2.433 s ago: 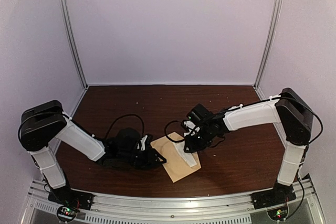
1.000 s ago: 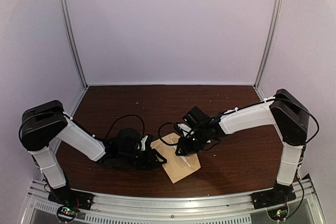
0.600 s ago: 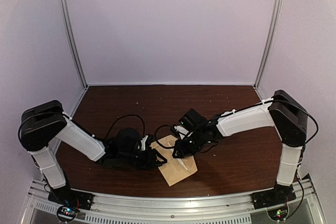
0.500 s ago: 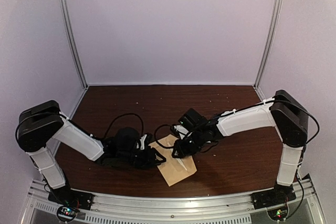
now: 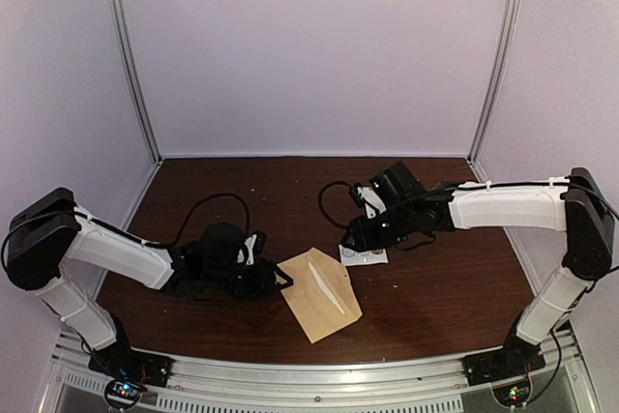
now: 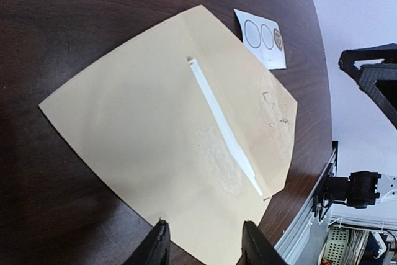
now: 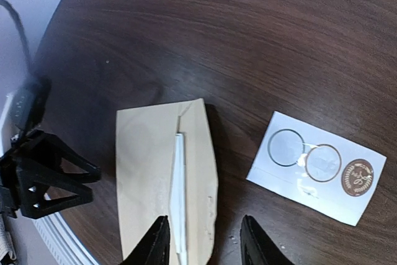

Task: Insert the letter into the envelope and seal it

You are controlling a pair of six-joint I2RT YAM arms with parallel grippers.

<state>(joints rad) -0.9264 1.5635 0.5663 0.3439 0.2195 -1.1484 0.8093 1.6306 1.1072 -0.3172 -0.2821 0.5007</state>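
Left pincer (image 6: 205, 243) and right pincer (image 7: 201, 240) ajar, empty; flat tan envelope (image 5: 319, 295), white strip (image 6: 223, 128) across.

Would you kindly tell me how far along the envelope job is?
Done: the envelope looks filled but still open, with a white strip along the fold, likely the letter. In hand: nothing; left gripper and right gripper are both open. To do: sealing; one sticker sits on the card.

Tan envelope (image 5: 314, 314), white sticker card (image 5: 364, 255) — dark wood-grain table (image 5: 435, 287)
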